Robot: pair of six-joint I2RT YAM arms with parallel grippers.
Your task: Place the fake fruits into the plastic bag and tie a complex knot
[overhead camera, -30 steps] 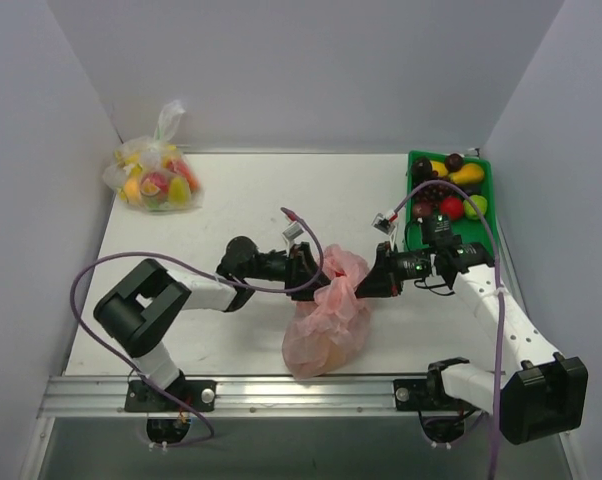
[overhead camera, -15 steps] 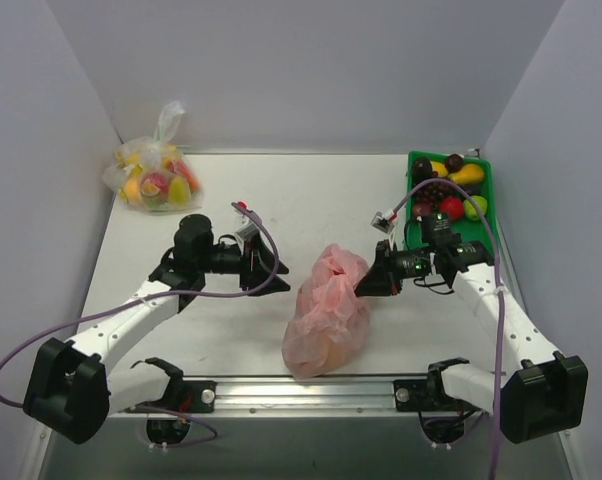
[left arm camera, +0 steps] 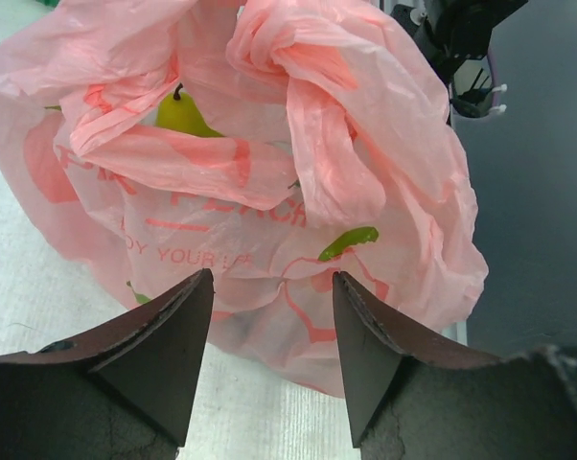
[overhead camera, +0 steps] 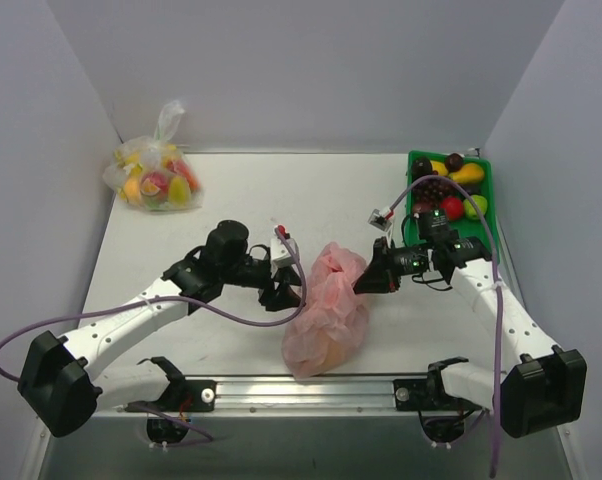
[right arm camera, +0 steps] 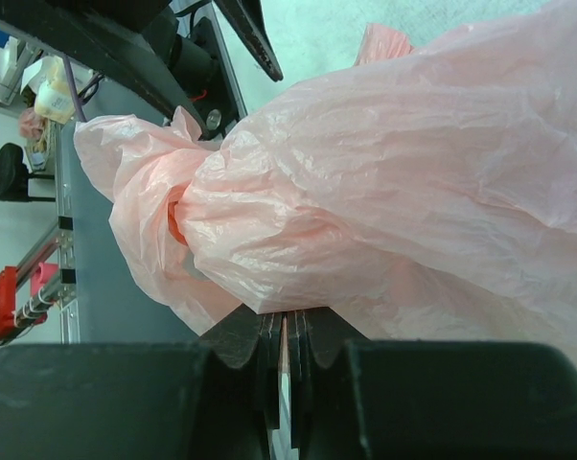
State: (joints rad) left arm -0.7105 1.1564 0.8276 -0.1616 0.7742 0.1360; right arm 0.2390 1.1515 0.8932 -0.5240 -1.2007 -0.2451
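The pink plastic bag (overhead camera: 327,318) lies near the table's front middle, bulging with fruits; a yellow pear (left arm camera: 181,113) shows through its wall. Its top is bunched in loose folds (left arm camera: 312,115). My left gripper (overhead camera: 290,291) is open just left of the bag, the pink wall (left arm camera: 269,287) showing between its jaws without touching. My right gripper (overhead camera: 364,281) is shut on the bag's pink plastic at its upper right, the film (right arm camera: 365,192) pinched between its jaws. More fake fruits (overhead camera: 451,190) lie in the green tray.
A green tray (overhead camera: 486,195) stands at the back right behind the right arm. A clear bag of yellow-red fruit (overhead camera: 153,180) sits at the back left. White walls close in the left, right and back sides. A metal rail (overhead camera: 281,392) runs along the front edge.
My left gripper let go of the bag's top, swung away to the left, then came back open to the bag's left side. The right gripper kept its hold and hardly moved.
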